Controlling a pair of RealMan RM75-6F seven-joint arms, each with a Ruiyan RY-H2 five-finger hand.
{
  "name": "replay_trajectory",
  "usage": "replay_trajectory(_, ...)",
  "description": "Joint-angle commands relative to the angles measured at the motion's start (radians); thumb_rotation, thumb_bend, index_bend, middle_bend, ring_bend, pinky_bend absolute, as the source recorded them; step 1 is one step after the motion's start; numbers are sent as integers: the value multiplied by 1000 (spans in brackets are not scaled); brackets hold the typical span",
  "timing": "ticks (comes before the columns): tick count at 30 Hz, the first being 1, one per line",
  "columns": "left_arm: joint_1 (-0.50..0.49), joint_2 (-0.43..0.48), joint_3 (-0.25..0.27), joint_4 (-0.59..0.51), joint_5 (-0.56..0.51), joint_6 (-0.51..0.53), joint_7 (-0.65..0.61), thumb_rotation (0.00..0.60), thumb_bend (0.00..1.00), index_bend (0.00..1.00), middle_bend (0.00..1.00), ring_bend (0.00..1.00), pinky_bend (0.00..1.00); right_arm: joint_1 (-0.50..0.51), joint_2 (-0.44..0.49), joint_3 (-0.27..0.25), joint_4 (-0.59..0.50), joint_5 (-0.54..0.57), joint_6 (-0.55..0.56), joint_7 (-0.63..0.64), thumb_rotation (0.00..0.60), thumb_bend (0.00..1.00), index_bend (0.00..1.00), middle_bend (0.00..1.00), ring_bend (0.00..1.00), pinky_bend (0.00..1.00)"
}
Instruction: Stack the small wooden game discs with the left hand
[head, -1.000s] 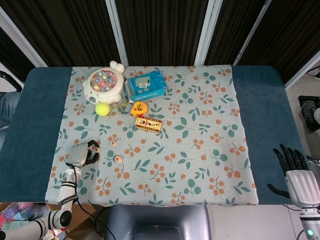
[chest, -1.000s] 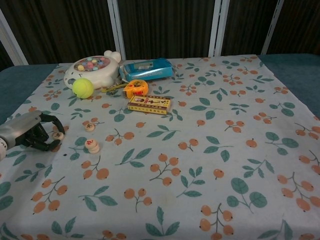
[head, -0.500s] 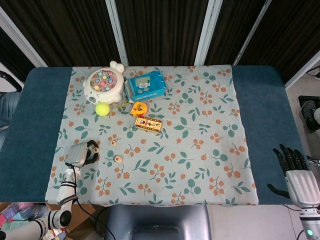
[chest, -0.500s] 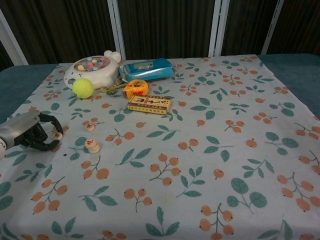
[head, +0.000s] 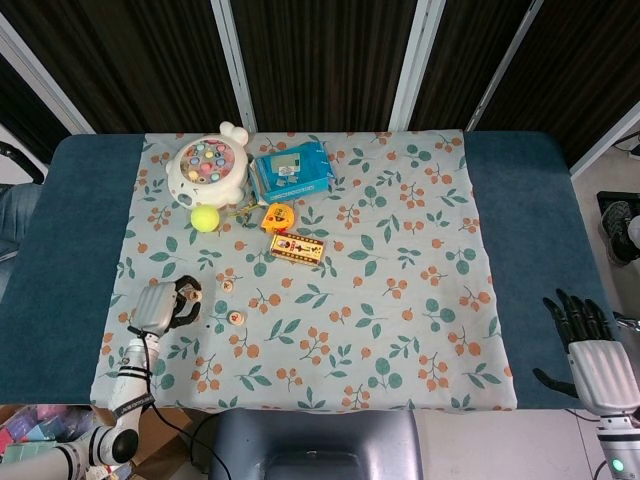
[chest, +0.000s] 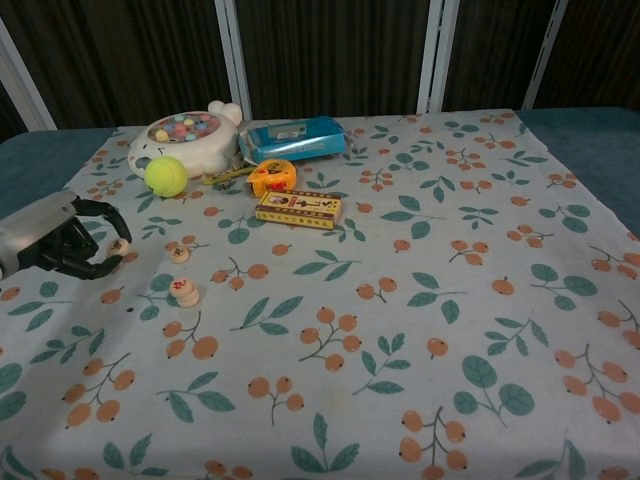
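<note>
Head view: the left hand (head: 163, 305) pinches one small round wooden game disc (head: 186, 294) above the floral tablecloth (head: 400, 250). The right hand (head: 590, 345) rests idle, fingers apart.

Chest view: a two-disc stack (chest: 186, 291) stands just right of the hand, a single flat disc (chest: 179, 254) behind it. Risk: off-centre release topples the stack. Dark curtains (chest: 330, 50) back the table.

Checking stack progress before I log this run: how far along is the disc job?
Partly done. A short stack of discs already stands on the cloth. The left hand pinches another disc, lifted off the cloth. One single disc lies beside the stack, not yet placed. The right hand sits idle at the table's edge.
</note>
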Motion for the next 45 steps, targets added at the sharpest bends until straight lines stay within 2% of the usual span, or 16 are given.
replay_trajectory(1, 13, 42, 5, -120, 39, 52, 20, 600, 406, 565, 1000, 1000, 1000, 1, -1, -2, 0, -5, -1, 1, 600, 195, 0, 0, 0, 0)
replay_trajectory(5, 6, 41, 16, -186, 39, 53, 65, 600, 405, 561, 1000, 1000, 1000, 1, 0, -6, 0, -11, -1, 3, 600, 194, 0, 0, 0, 0)
replay_trajectory(13, -1, 21, 28, -203, 31, 50, 103, 600, 407, 547, 1000, 1000, 1000, 1, 3, -6, 1, -12, 0, 10, 600, 195, 0, 0, 0, 0)
replay_trajectory(24, -16, -55, 52, -140, 27, 43, 143, 600, 406, 527, 1000, 1000, 1000, 2, 4, -7, 2, -13, 0, 15, 600, 195, 0, 0, 0, 0)
replay_trajectory(38, -21, -86, 55, -96, 12, 28, 154, 600, 405, 516, 1000, 1000, 1000, -1, 9, -7, 4, -14, 6, 26, 600, 195, 0, 0, 0, 0)
replay_trajectory(45, -21, -78, 59, -95, 22, 20, 137, 600, 405, 445, 1000, 1000, 1000, -2, 8, -5, 3, -10, 7, 22, 600, 195, 0, 0, 0, 0)
